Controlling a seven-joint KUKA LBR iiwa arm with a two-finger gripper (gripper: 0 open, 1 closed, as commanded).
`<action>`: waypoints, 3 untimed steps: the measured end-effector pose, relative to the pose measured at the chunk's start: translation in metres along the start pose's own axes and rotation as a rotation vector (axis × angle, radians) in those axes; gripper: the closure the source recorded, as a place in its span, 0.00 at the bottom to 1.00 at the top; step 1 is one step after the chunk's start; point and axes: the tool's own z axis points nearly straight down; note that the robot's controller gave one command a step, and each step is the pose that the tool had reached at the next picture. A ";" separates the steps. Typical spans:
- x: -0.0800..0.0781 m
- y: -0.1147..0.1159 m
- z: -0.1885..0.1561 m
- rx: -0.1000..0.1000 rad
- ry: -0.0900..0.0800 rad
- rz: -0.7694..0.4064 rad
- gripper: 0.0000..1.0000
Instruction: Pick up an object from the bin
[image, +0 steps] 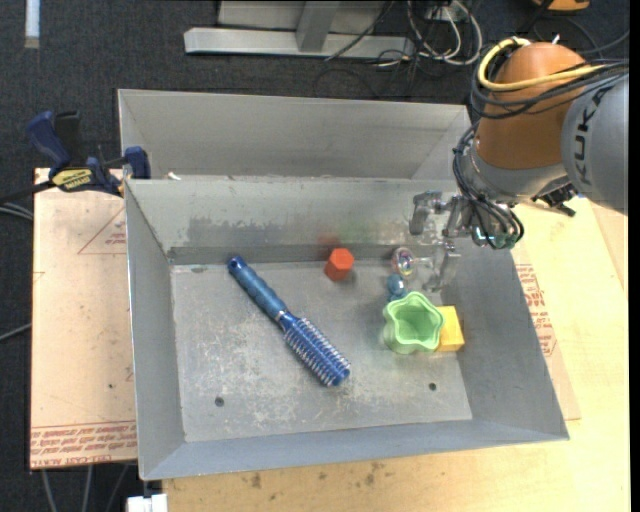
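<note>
My gripper (437, 250) hangs over the right back part of the bin floor, open, with nothing between its fingers. Just left of it lies a small clear shiny thing (403, 262), and a little teal piece (395, 285) sits below that. A green flower-shaped cup (411, 323) stands in front of the gripper, touching a yellow block (451, 328) on its right. A small red block (340, 263) rests further left near the back wall.
A blue hairbrush (285, 320) lies slantwise across the middle of the bin floor, handle toward the back left. The arm with its orange cover and cables comes in over the bin's right rim.
</note>
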 end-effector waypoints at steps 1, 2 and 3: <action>0.036 -0.022 0.048 0.000 -0.003 0.222 0.00; 0.066 -0.016 0.126 0.000 -0.003 0.202 0.00; 0.062 -0.016 0.118 0.000 -0.016 0.199 1.00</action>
